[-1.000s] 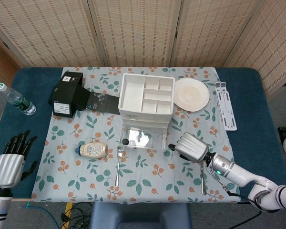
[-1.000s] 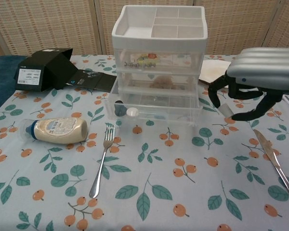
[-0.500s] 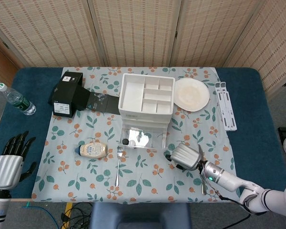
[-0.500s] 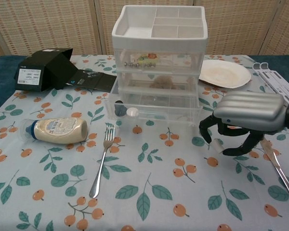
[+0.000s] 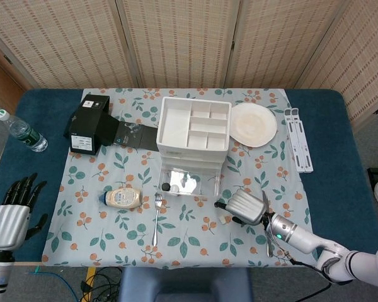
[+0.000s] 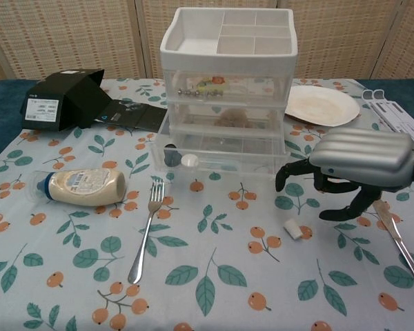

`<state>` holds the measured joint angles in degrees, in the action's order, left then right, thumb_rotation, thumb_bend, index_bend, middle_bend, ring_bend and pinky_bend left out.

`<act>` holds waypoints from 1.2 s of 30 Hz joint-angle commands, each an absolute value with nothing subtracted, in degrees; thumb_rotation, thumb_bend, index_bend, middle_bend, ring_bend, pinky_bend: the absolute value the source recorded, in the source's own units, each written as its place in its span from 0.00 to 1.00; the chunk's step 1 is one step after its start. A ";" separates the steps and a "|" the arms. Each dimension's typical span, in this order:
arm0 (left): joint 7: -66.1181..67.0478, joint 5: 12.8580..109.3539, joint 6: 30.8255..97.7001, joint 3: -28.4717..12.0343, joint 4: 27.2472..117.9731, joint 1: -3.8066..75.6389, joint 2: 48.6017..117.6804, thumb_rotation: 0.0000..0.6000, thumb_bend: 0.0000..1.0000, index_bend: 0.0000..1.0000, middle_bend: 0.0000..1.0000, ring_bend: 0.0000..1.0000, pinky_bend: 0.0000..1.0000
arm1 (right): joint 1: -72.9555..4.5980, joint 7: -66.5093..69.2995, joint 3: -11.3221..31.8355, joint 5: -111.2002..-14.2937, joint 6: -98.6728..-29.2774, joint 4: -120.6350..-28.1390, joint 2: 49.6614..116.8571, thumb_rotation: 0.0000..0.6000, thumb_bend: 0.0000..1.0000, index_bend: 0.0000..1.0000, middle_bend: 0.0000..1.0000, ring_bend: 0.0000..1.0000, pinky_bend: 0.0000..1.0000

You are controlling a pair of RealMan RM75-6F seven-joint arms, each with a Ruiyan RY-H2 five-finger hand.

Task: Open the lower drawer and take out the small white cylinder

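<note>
On a leaf-and-berry tablecloth before woven screens.
Small white cylinder lies loose at the cloth's five o'clock, just beside the right hand, fingers spread, holding nothing. Lower drawer stands pulled out. Left hand rests open at eight o'clock.

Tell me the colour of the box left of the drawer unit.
Black, with a white label; the box shows best in the chest view.
</note>
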<state>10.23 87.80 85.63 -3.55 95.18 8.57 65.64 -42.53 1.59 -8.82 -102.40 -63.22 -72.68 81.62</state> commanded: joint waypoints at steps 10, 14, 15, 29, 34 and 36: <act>9.43 87.43 85.16 -3.72 94.22 8.87 65.83 1.00 0.33 0.12 0.02 0.02 0.09 | -30.64 -4.24 -6.90 -98.29 -79.80 -82.19 69.10 1.00 0.53 0.25 0.91 1.00 1.00; 9.76 87.50 85.07 -3.90 94.07 9.16 66.30 1.00 0.33 0.12 0.02 0.02 0.09 | -25.64 -5.54 -6.02 -95.07 -84.54 -84.37 66.60 1.00 0.53 0.25 0.80 0.94 1.00; 9.92 87.53 85.08 -3.98 94.10 9.25 66.41 1.00 0.33 0.12 0.02 0.02 0.09 | -24.55 -5.90 -5.82 -94.46 -85.57 -84.60 66.24 1.00 0.53 0.25 0.75 0.89 1.00; 12.35 87.89 85.17 -4.22 95.80 9.83 66.87 1.00 0.33 0.12 0.02 0.01 0.08 | -13.17 -6.69 -4.81 -85.65 -88.83 -89.76 62.70 1.00 0.51 0.00 0.06 0.00 0.00; 12.81 87.77 85.20 -4.14 96.19 9.77 66.92 1.00 0.33 0.12 0.02 0.01 0.08 | -11.52 -6.19 -3.53 -84.78 -89.48 -89.94 62.47 1.00 0.51 0.00 0.05 0.00 0.00; 13.10 87.41 84.92 -4.11 96.21 9.79 66.97 1.00 0.33 0.12 0.02 0.01 0.08 | -11.10 -6.03 -3.01 -84.60 -89.43 -90.15 62.39 1.00 0.51 0.00 0.05 0.00 0.00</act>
<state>13.03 87.50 85.01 -4.12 96.20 9.78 66.95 -11.19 -6.11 -3.10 -84.66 -89.43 -90.08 62.44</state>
